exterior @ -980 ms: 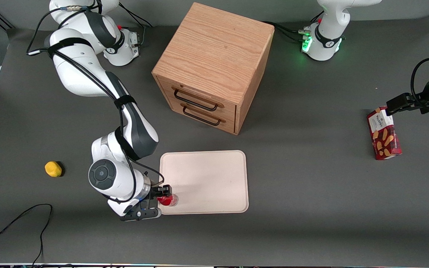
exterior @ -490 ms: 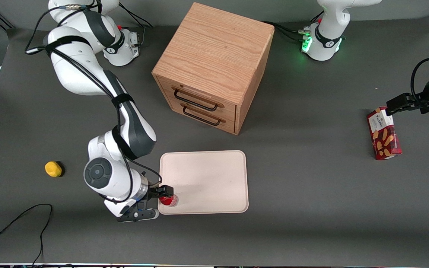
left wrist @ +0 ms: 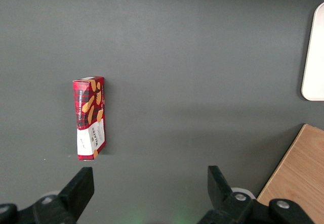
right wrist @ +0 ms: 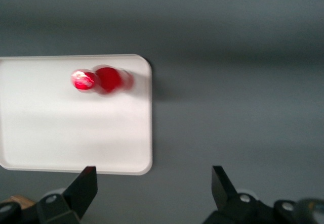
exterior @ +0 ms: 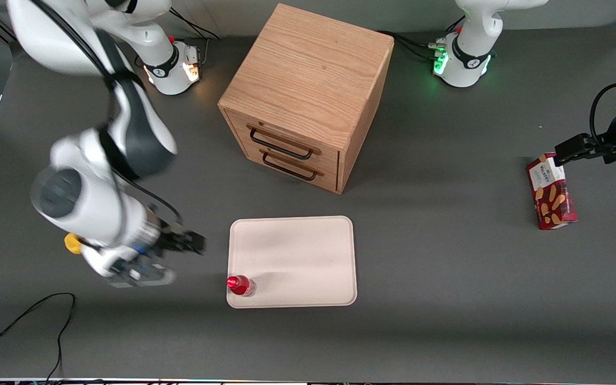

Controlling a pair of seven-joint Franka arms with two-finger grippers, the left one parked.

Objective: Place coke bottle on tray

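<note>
The tiny red coke bottle (exterior: 240, 285) stands upright on the cream-white tray (exterior: 302, 251), at the tray's corner nearest the front camera on the working arm's side. It also shows in the right wrist view (right wrist: 104, 80), standing on the tray (right wrist: 61, 128) near a rounded corner. My gripper (exterior: 193, 246) is open and empty, raised above the table beside the tray, well clear of the bottle. In the right wrist view the gripper (right wrist: 154, 183) has its two dark fingers wide apart over the tray's edge and bare table.
A wooden drawer cabinet (exterior: 308, 96) stands farther from the front camera than the tray. A yellow lump (exterior: 72, 243) lies partly hidden under the working arm. A red biscuit box (exterior: 551, 192) lies toward the parked arm's end, also in the left wrist view (left wrist: 90, 118). A black cable (exterior: 24, 318) lies near the front edge.
My gripper has let go of the coke bottle, opened, and pulled up and away from the tray toward the working arm's end. The bottle stays standing on the tray.
</note>
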